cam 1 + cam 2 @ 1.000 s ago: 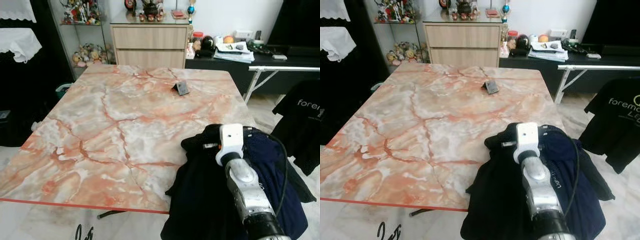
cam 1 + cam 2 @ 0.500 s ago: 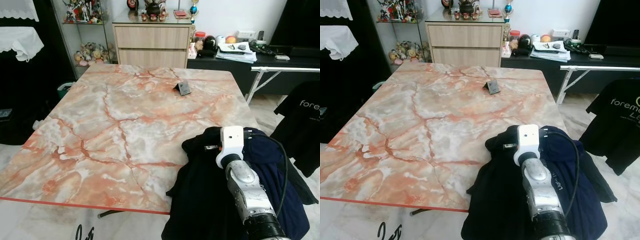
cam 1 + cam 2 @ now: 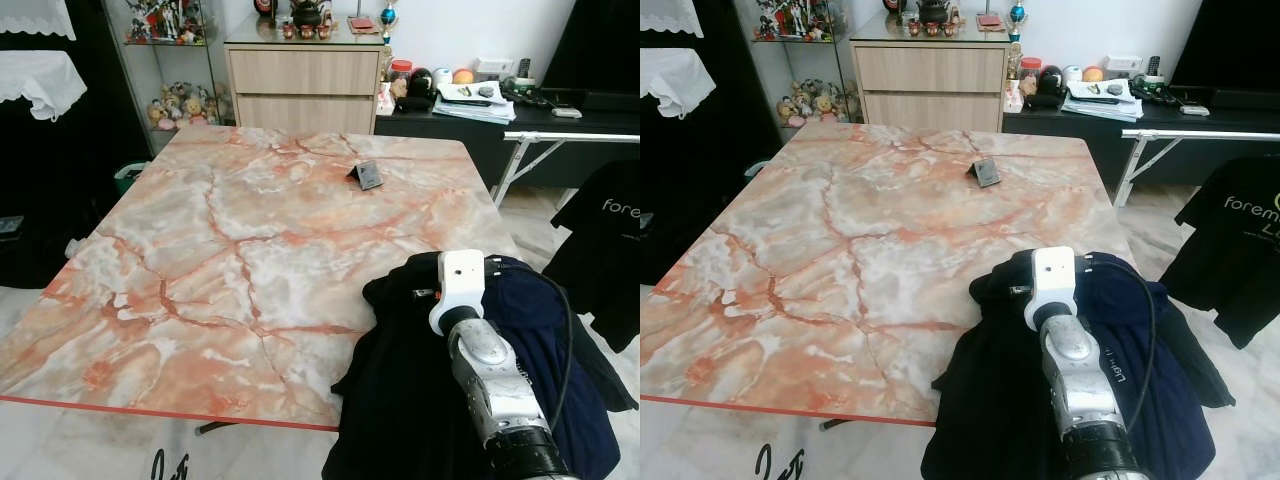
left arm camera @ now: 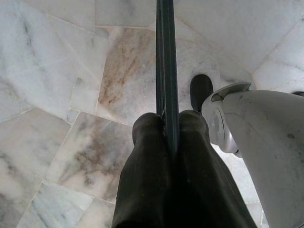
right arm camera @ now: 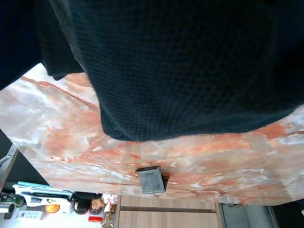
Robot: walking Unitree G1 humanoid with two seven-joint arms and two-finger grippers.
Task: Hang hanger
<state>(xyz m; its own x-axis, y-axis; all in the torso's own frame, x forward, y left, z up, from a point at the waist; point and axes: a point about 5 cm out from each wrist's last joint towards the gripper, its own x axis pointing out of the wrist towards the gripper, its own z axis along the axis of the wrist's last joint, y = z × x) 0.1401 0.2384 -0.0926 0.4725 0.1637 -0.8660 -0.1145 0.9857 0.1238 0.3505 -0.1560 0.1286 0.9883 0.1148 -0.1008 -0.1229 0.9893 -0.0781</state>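
Left gripper [image 4: 167, 135] hangs low over the floor [image 4: 57, 95], fingers clamped on a thin dark hanger [image 4: 164, 57]. Right gripper is buried in the dark clothes [image 3: 420, 400] at the table's [image 3: 200, 250] near right corner; cannot tell whether it is open or closed. Step looks like getting the hanger into a garment; next move needs the hanger raised. Counts: one hanger, one small black object [image 3: 366, 176], one black shirt [image 3: 605, 250] hanging right.
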